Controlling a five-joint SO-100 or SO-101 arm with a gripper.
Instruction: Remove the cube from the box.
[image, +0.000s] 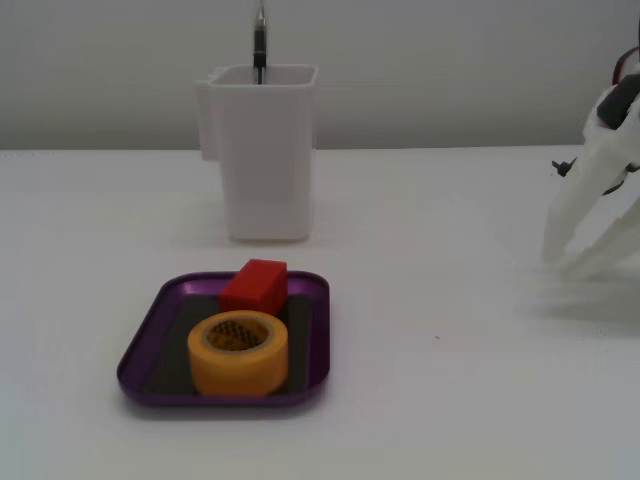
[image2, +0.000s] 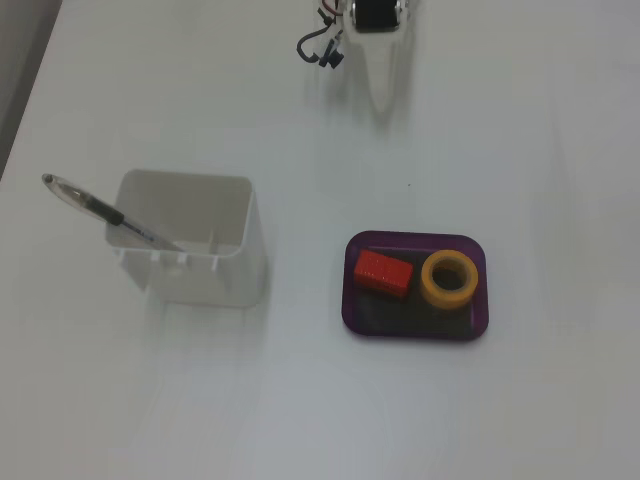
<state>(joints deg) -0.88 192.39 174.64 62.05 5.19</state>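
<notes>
Gripper (image: 585, 262) sits partly cut off at the right edge of a fixed view, white fingers blurred against the table (image: 450, 400); opening cannot be told, nothing visibly held. Cube (image2: 383, 275) lies inside box (image2: 415, 326) beside tape roll (image2: 449, 279). No legible writing.

Bright, even light washes the white desk (image: 450, 400) almost featureless in both fixed views; shadows beside the white container (image2: 190, 240) are faint, and focus is soft throughout.
</notes>
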